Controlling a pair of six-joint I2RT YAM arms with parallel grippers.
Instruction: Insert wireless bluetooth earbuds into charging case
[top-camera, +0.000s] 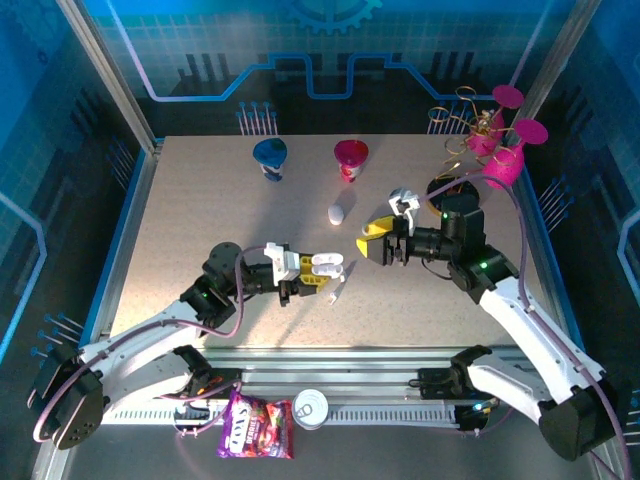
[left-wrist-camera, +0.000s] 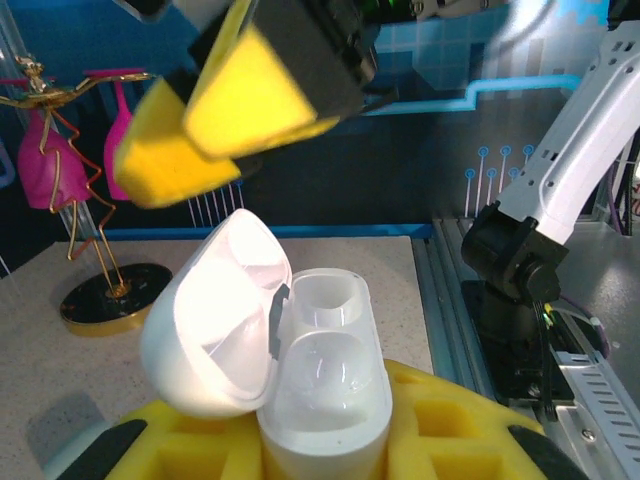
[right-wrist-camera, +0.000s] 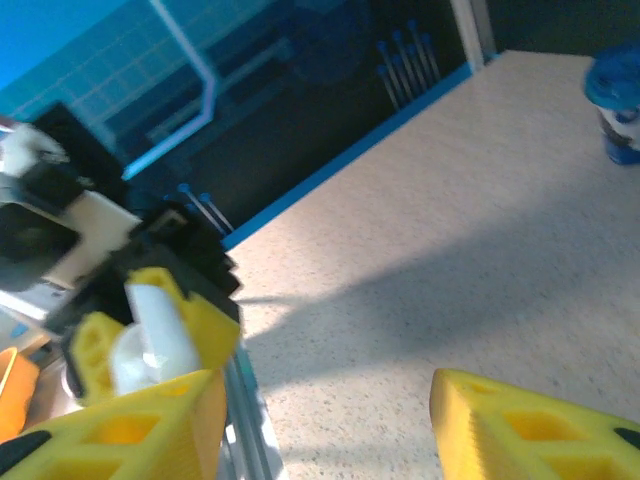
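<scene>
My left gripper (top-camera: 325, 268) is shut on a white charging case (left-wrist-camera: 322, 385), which stands upright between the yellow pads (left-wrist-camera: 448, 420) with its lid (left-wrist-camera: 210, 320) swung open to the left. The far well (left-wrist-camera: 326, 300) looks empty. The near well has a glossy dome, and I cannot tell if an earbud sits in it. My right gripper (top-camera: 378, 243) hovers just above and beyond the case, its yellow fingers (left-wrist-camera: 220, 110) apart with nothing between them. In the right wrist view that gripper (right-wrist-camera: 320, 430) is open over bare tabletop. A small white earbud-like piece (top-camera: 335, 293) lies below the left gripper.
A closed white pebble-like case (top-camera: 336, 213) lies mid-table. A blue cup (top-camera: 270, 158) and a red cup (top-camera: 351, 160) stand at the back. Pink glasses on a gold wire stand (top-camera: 490, 140) are at the back right. A snack bag (top-camera: 258, 438) and a can (top-camera: 310, 408) lie at the near rail.
</scene>
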